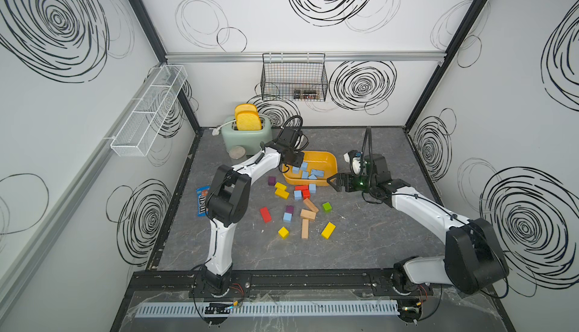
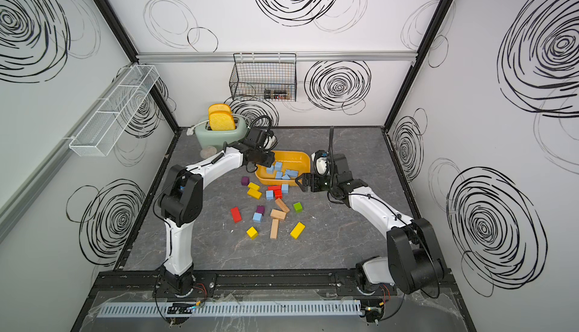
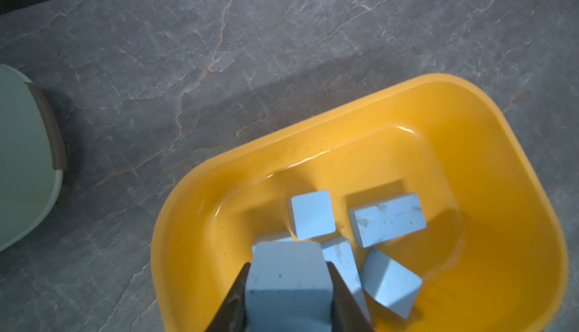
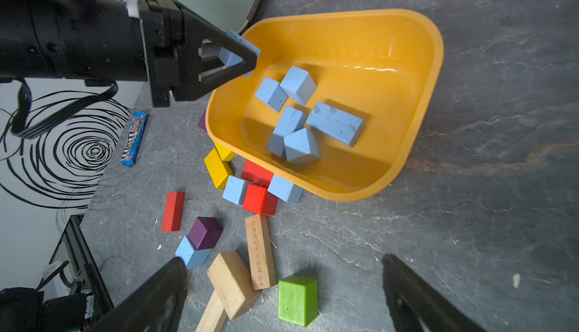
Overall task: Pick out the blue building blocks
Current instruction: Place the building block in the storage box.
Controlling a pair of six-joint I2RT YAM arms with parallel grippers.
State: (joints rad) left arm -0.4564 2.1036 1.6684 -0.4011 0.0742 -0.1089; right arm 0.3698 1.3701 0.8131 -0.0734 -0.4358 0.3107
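The left fingers (image 4: 219,36) are pinching a blue block (image 3: 288,271) over the inside of the yellow tub (image 4: 435,64); dropped now, it should land in it. The right fingers (image 4: 156,292) are hanging wide, empty.

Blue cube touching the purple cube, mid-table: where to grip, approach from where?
Probably from straight above. Pinch the blue cube on its two free side faces, left and right; the purple cube sits against its far face, blocking a finger there. Flat parallel sides suit a pinch.
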